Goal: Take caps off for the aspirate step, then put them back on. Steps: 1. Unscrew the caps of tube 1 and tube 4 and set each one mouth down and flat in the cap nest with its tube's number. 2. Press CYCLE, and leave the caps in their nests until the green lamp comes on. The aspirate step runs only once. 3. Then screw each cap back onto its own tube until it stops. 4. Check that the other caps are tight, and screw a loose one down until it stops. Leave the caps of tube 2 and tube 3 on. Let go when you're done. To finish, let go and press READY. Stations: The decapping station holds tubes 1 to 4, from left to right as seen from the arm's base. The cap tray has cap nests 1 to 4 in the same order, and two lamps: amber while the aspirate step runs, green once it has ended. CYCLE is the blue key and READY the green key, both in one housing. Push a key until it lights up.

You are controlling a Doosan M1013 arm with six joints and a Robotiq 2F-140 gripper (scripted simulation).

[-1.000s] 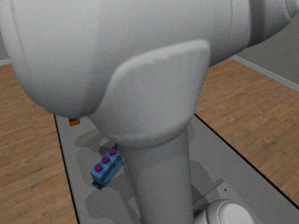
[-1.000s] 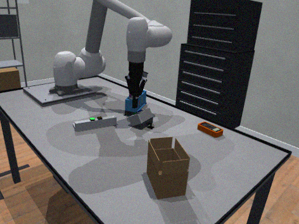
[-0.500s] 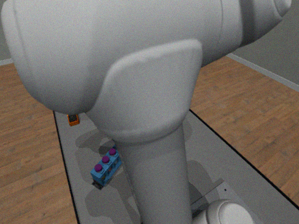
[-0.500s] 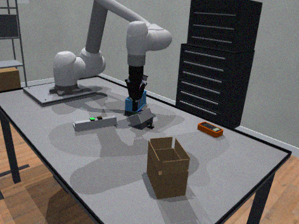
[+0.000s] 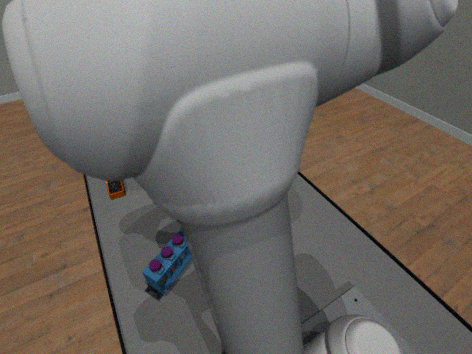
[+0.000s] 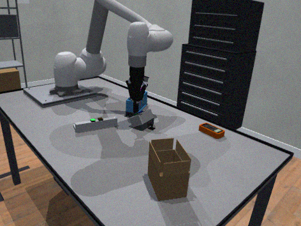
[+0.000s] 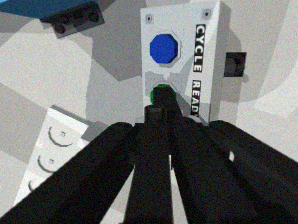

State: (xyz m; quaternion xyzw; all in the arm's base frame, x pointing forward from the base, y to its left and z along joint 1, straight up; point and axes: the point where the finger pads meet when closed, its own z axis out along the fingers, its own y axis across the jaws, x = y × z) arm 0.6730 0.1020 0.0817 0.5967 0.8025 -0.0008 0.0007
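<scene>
The table (image 6: 48, 150), grey with a dark rim, ran long between bare wooden floor on both sides; the arm (image 6: 140, 38) reached down near its middle, away from every edge. The gripper (image 7: 161, 112) was clenched on nothing, its black fingers pressed together into a single tip that hung over the green READY key (image 7: 161, 90) — contact could not be judged. The key housing (image 7: 175, 45), a pale box lettered CYCLE and READY, carried the blue CYCLE key (image 7: 164, 48) just beyond the green one. The blue decapping station (image 5: 167, 267) stood close behind the housing; in the top view three purple caps (image 5: 166, 251) sat on their tubes, the fourth position hidden by the arm. The cap tray (image 6: 95, 124) lay just beside the housing, its green lamp (image 6: 92, 120) lit; the wrist view showed three curved nest outlines on it. An open cardboard box (image 6: 169, 170) stood nearer the table's front, well apart, and an orange meter (image 6: 212, 129) lay towards the black drawer cabinet (image 6: 220, 64) — neither near the gripper.
</scene>
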